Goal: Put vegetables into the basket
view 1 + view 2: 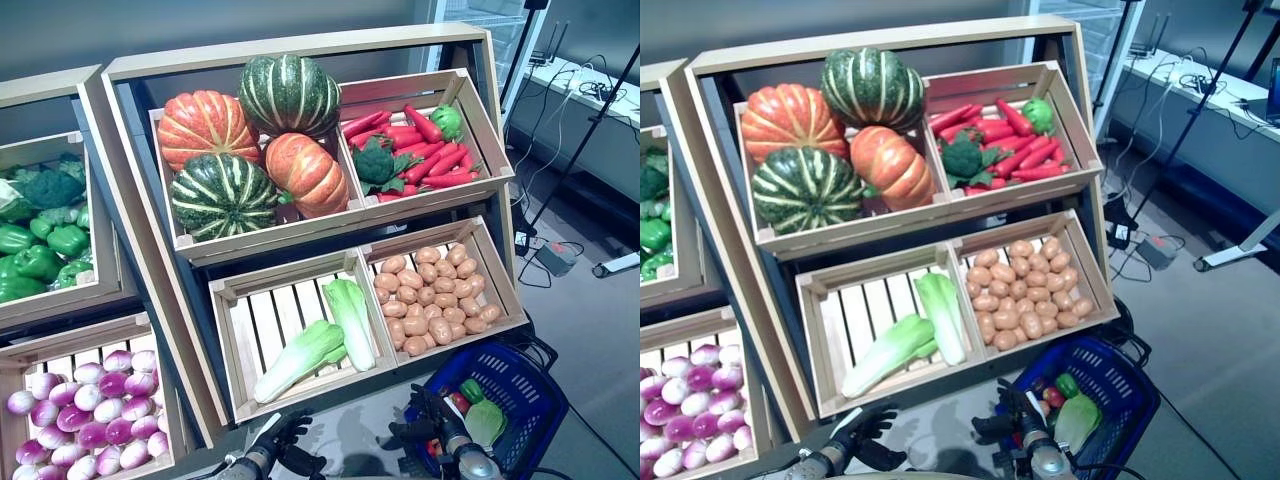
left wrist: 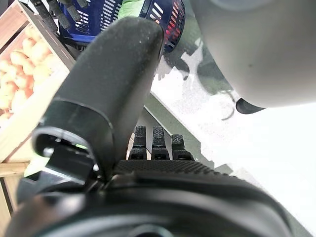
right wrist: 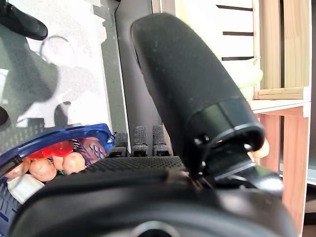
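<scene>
The blue plastic basket (image 1: 540,400) stands on the floor at the lower right, in front of the stand. In it lie a green pepper (image 1: 471,390), a pale green leafy cabbage (image 1: 487,422), a red vegetable (image 3: 59,148) and small potatoes (image 3: 42,168). My right hand (image 1: 428,428) is low, just left of the basket's rim (image 3: 49,136), with straight fingers and nothing in it. My left hand (image 1: 278,438) is low in front of the stand's lower middle crate (image 1: 300,330), open and empty. The basket also shows in the left wrist view (image 2: 98,19).
A wooden vegetable stand (image 1: 290,50) with slanted crates rises ahead. A second stand (image 1: 60,300) is on the left. On the floor to the right lie cables and a power strip (image 1: 555,258). A table (image 1: 590,95) stands far right.
</scene>
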`<state>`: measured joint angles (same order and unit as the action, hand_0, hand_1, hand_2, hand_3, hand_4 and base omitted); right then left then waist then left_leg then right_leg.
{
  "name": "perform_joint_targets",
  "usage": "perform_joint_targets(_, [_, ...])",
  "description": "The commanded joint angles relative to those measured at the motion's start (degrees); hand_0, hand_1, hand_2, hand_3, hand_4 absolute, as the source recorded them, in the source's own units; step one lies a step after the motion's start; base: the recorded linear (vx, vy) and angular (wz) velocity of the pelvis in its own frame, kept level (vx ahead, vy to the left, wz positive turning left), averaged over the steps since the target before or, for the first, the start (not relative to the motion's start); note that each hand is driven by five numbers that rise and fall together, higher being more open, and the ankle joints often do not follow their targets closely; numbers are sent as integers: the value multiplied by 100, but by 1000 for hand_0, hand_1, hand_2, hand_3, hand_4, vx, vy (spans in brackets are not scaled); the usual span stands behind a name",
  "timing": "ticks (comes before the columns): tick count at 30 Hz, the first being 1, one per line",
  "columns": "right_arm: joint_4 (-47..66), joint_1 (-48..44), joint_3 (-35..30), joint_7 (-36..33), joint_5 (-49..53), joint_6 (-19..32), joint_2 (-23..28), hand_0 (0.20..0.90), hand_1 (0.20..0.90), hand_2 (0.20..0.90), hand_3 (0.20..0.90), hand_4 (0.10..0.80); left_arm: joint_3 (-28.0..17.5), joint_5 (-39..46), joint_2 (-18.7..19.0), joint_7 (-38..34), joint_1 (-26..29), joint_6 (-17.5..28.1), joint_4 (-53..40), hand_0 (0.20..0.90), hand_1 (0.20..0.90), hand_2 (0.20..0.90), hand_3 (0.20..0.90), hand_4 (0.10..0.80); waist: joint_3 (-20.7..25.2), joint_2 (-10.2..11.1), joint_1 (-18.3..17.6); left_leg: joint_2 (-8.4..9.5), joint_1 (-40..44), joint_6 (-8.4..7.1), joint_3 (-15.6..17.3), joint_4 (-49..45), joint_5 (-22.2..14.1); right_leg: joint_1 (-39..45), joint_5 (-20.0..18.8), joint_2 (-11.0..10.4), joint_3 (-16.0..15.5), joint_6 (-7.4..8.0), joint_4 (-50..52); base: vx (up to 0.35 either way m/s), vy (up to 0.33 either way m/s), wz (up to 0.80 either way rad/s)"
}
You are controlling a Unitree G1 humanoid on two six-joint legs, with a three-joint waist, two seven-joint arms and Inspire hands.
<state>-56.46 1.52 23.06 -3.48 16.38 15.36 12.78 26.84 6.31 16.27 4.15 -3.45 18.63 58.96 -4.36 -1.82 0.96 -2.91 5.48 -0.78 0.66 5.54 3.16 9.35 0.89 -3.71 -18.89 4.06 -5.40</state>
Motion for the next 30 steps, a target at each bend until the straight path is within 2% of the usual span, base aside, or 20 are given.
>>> perform_joint_targets(1, [106,-653,-11,204,231,488,-25,900,900,900,900,800,142,-106,-67,-157,793,664,-80,900,900,900,900,800,-387,156,24,145,306,81,396,-54,-726,153,284,2,255,-207,40,0,0,0])
perform_joint_targets(8, [140,-693,11,103,289,507,-12,900,900,900,900,800,182,-309,-11,-529,819,1002,-257,900,900,900,900,800,-427,152,24,143,303,77,385,-54,-720,144,284,13,287,-228,40,0,0,0])
perform_joint_targets(10, [248,-674,11,40,342,450,10,900,900,900,900,800,140,-333,82,-958,830,1320,-628,900,900,900,900,800,-446,156,11,143,308,68,393,-54,-724,143,281,17,312,-232,40,0,0,0])
perform_joint_targets(13, [408,-622,-4,1,388,374,55,900,900,900,900,800,3,-433,247,-1378,833,1530,-1271,900,900,900,900,800,-478,164,25,142,307,63,395,-54,-731,143,288,19,320,-243,40,0,0,0])
perform_joint_targets(15, [699,-493,-99,-43,425,231,149,900,900,900,900,800,-359,-580,607,-2293,809,1645,-2338,900,900,900,900,800,-532,177,63,141,301,62,373,-54,-731,146,285,30,321,-282,40,0,0,0])
perform_joint_targets(22, [916,-221,-332,-1,448,289,138,900,900,900,900,800,-1059,-718,711,-2995,649,1904,-2894,900,900,900,900,800,-536,218,81,143,364,44,351,-54,-755,227,312,35,284,-313,40,21,5,0])
perform_joint_targets(24, [1071,-89,-420,-6,415,299,126,900,900,900,900,800,-1321,-786,724,-3185,605,1884,-3009,900,900,900,900,800,-506,221,51,137,383,29,373,-54,-756,240,313,34,301,-307,40,52,16,3])
perform_joint_targets(27, [1186,-15,-472,-30,446,301,128,900,900,900,900,800,-1481,-928,727,-3425,606,1818,-3026,900,900,900,900,800,-502,217,23,133,389,19,402,-54,-755,239,308,32,308,-300,40,27,13,1])
perform_joint_targets(30, [1424,125,-543,-78,354,284,99,900,900,900,900,800,-1704,-1232,689,-3943,604,1386,-2838,900,900,900,900,800,-472,218,-71,118,399,7,473,-54,-748,239,299,25,328,-279,40,75,25,-6])
